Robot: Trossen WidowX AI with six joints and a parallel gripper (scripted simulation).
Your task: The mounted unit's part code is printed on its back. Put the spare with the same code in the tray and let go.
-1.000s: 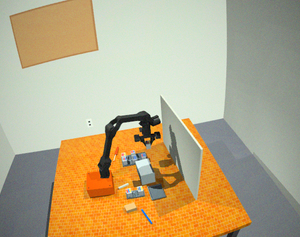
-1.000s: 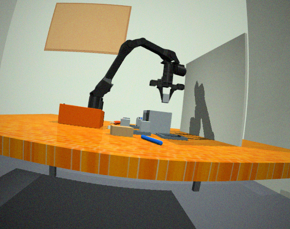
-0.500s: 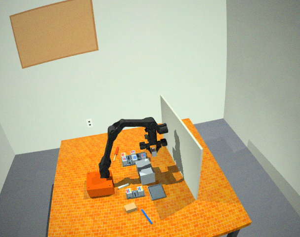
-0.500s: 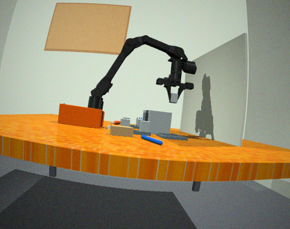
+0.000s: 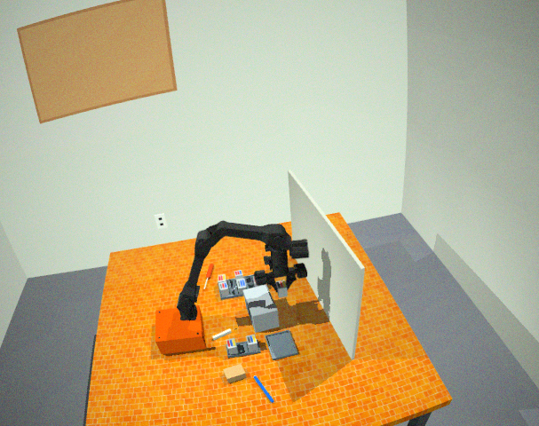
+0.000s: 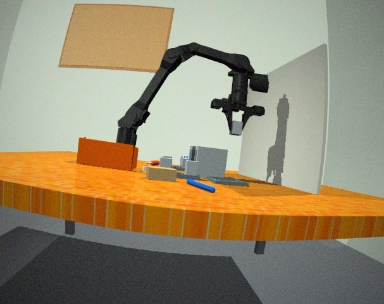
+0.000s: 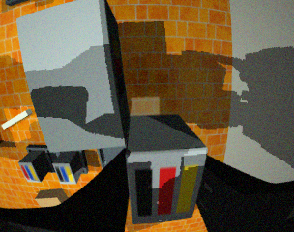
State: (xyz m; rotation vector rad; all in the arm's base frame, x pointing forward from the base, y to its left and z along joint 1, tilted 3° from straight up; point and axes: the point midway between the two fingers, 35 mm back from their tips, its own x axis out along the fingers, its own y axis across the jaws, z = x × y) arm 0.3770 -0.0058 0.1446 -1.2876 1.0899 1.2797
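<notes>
My gripper (image 5: 281,287) (image 6: 236,126) (image 7: 156,152) is shut on a small grey spare, held upright in the air beyond the large grey box, well above the table. The spare's label in the wrist view shows black, red and yellow bars. The large grey box (image 5: 261,309) (image 6: 213,161) (image 7: 65,41) stands mid-table; a dark recess shows on its side in the exterior view. No printed code is readable. The dark grey tray (image 5: 281,344) (image 6: 229,182) lies empty in front of the box. Other spares with striped labels sit in the back rack (image 5: 233,290) and front rack (image 5: 242,351).
A tall pale panel (image 5: 344,293) (image 6: 304,130) stands right of the gripper. A tan block (image 5: 234,374) (image 6: 161,173) and blue rod (image 5: 263,389) (image 6: 200,185) lie near the front. A white stick (image 5: 221,334) (image 7: 16,119) and a red-handled screwdriver (image 5: 210,270) also lie on the table.
</notes>
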